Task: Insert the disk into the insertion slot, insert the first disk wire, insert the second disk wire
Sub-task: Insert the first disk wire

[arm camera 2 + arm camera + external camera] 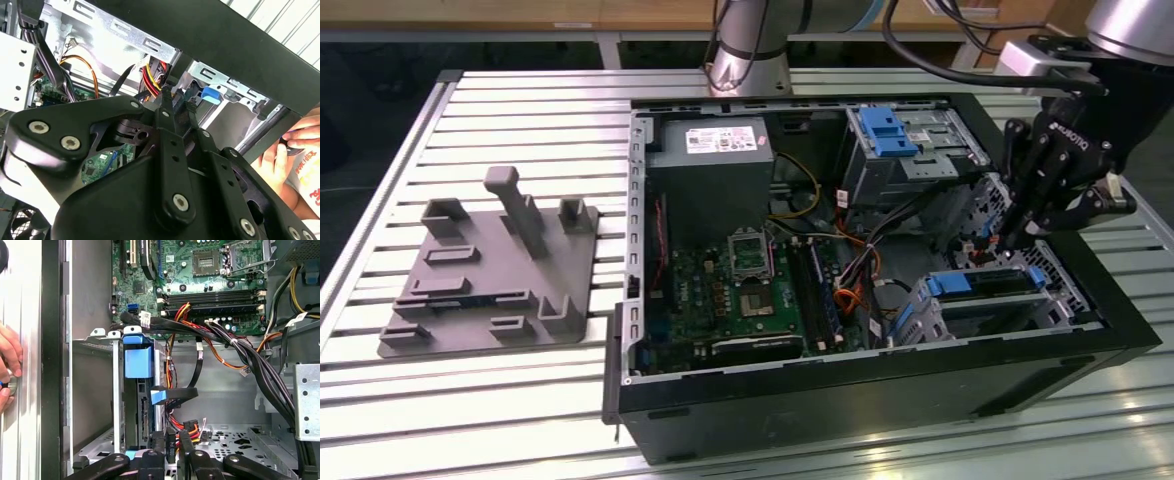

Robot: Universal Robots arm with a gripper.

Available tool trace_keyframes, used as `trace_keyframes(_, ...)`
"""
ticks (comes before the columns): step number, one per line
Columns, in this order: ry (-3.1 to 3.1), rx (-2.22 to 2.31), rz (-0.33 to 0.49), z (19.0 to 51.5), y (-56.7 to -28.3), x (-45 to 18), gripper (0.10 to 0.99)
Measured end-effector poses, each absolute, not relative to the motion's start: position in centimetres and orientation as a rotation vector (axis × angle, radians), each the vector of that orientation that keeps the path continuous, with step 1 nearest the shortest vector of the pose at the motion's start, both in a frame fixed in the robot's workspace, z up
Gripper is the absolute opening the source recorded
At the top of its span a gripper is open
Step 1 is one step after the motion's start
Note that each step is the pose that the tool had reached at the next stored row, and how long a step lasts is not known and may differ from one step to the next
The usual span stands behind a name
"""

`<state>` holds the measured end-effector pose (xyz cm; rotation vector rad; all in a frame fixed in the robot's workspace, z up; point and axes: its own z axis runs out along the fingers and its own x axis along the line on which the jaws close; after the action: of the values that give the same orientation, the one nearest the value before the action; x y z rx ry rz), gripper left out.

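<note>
Wire step in hand: open computer case (854, 400), insertion slot (923, 322) at 4 o'clock in the exterior view, disk (987, 283) already seated inside it, blue carrier showing.
My read: keep the plug square to the disk's connector edge and push straight along the socket axis with no twist. Mind the cable bundle (240, 347) draped just beside the cage, since it could snag or drag the plug off line. Gripper (994, 240) hangs at 3 o'clock over the cage, fingers drawn close and clamped on the black plug of a disk wire (170, 446) with red and yellow leads. The plug is near the disk's end and not mated, as far as I can tell.
</note>
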<state>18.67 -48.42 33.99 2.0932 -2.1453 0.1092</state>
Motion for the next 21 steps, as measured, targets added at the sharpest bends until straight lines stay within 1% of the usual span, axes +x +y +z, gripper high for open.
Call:
trace_keyframes(5,-2.145,2.093,0.109,33.93,-48.42,18.68,0.263)
trace_keyframes(7,-2.145,2.093,0.109,33.92,-48.42,18.68,0.247)
trace_keyframes(8,-2.145,2.093,0.109,33.91,-48.42,18.68,0.180)
trace_keyframes(9,-2.145,2.093,0.109,33.90,-48.42,18.68,0.165)
trace_keyframes(21,-2.147,2.095,0.112,33.87,-48.43,18.27,0.165)
